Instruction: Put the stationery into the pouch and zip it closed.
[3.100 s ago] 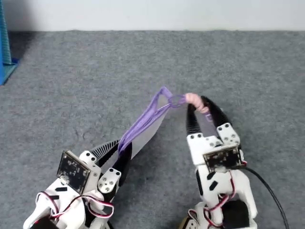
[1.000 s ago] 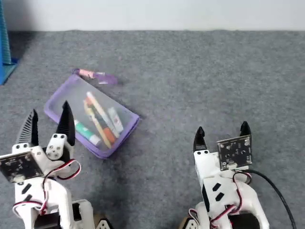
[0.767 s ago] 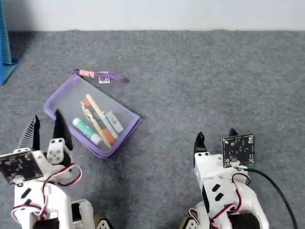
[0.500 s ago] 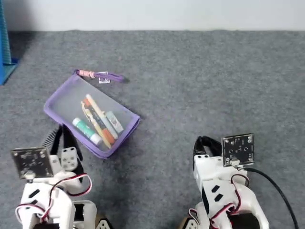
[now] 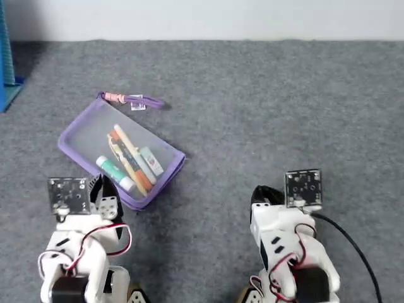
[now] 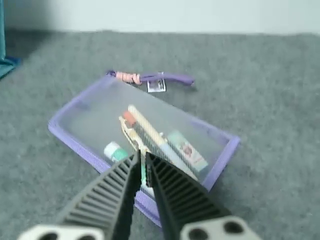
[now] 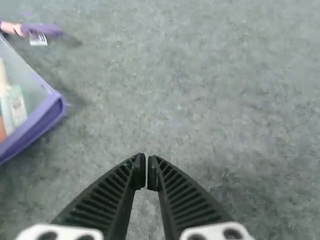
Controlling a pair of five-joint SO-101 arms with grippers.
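Note:
The purple-edged clear pouch lies flat on the grey carpet at the left, its zip shut, with pens, a glue stick and an eraser inside. Its pink pull and purple strap trail from the far corner. My left gripper is shut and empty, folded back at the near left just short of the pouch's near edge. My right gripper is shut and empty too, held low over bare carpet at the near right, with the pouch's corner off to its side.
A blue object stands at the far left edge. A pale wall bounds the carpet at the back. Both arm bases sit at the near edge, with bare carpet between and beyond them.
Earlier both grippers held the pouch up between them. It now lies flat on the carpet, and both arms have drawn back to the near edge with their fingers shut.

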